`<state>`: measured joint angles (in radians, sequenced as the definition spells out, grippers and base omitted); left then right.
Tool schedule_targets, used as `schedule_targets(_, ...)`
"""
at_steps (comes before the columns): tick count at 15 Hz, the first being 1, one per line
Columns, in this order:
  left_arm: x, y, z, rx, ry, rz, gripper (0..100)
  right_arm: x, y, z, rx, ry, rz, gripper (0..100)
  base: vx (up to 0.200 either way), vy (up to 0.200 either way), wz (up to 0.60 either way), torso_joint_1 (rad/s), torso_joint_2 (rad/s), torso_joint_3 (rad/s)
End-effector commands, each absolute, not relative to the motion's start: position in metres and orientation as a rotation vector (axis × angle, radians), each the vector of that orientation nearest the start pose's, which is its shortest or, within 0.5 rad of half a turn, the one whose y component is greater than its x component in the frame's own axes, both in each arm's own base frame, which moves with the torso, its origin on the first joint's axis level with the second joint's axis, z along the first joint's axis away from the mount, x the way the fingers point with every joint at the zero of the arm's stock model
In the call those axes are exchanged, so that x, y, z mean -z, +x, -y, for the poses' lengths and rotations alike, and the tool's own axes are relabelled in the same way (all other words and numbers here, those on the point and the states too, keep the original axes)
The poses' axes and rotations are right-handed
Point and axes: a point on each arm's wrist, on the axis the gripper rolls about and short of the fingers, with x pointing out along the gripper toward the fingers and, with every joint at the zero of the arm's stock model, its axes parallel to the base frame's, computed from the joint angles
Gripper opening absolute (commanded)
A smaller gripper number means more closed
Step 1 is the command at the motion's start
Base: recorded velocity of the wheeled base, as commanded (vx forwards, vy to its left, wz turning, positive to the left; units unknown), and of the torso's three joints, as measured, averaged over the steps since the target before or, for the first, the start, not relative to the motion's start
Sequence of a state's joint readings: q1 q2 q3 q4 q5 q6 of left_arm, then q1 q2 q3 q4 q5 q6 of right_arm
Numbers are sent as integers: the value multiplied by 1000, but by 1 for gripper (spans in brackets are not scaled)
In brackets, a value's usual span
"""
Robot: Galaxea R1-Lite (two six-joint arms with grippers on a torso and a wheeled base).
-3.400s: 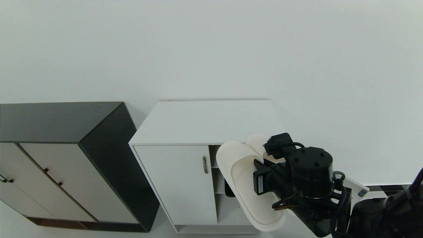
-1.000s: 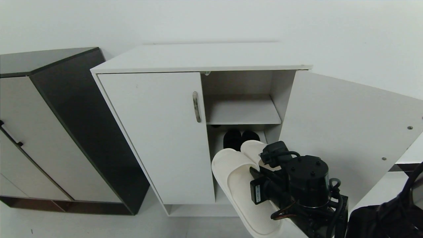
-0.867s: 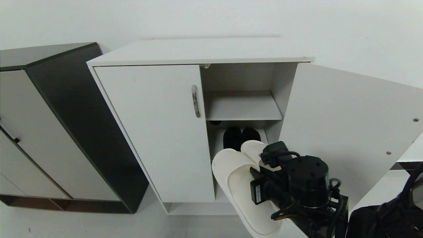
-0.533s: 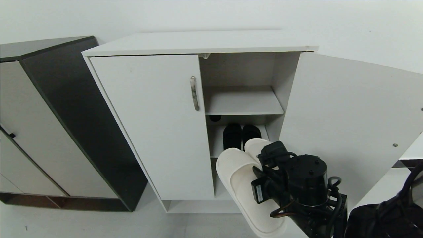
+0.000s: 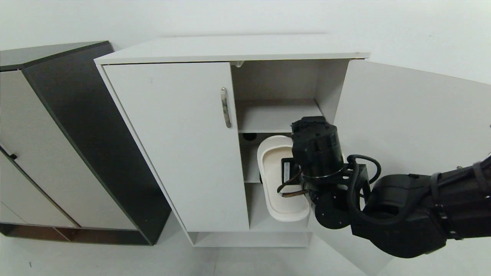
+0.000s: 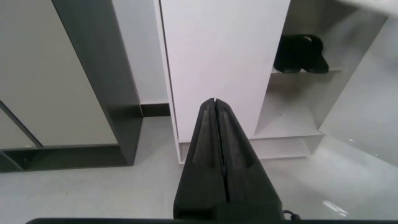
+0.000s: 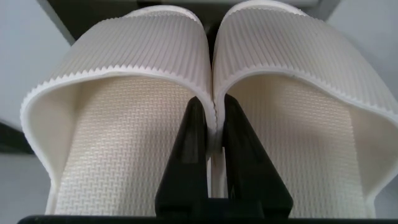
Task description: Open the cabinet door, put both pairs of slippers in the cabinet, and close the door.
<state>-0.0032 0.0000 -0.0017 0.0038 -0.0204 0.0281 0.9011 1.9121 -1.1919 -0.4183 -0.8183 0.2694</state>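
Observation:
A pair of white slippers (image 5: 278, 180) (image 7: 155, 81) hangs side by side in the open right half of the white cabinet (image 5: 230, 48), in front of its middle and lower shelves. My right gripper (image 7: 211, 112) is shut on their touching inner edges; the right arm's wrist (image 5: 316, 147) covers part of them. I cannot tell whether they rest on a shelf. A pair of black slippers (image 6: 301, 53) lies on the middle shelf. My left gripper (image 6: 214, 104) is shut on nothing, well above the floor in front of the cabinet's closed left door (image 6: 224, 56).
The right door (image 5: 402, 126) stands swung wide open beside my right arm. The left door (image 5: 176, 145) is closed, with a metal handle (image 5: 226, 107). A dark cabinet (image 5: 76, 115) stands close on the left. The upper shelf (image 5: 268, 115) is bare.
The head view tilted down onto the cabinet front. In the last half second my right arm carried the white slippers forward into the opening, covering the black pair.

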Motion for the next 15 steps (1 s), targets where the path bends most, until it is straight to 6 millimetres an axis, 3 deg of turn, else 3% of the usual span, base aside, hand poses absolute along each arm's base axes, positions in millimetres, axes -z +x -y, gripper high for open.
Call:
schedule_targets(1, -75, -23, 0, 25, 34, -3, 0, -214, 249, -286, -49, 90, -166, 0, 0, 0, 0, 0, 0, 0)
schedule_targets(10, -75, -23, 0, 25, 35, -6, 0, -204, 264, -289, -89, 71, -202, 0, 0, 0, 0, 0, 0, 0)
schedule_targets(15, -75, -23, 0, 25, 35, -4, 0, -196, 269, -293, -82, 59, -210, 0, 200, 0, 0, 0, 3, 4)
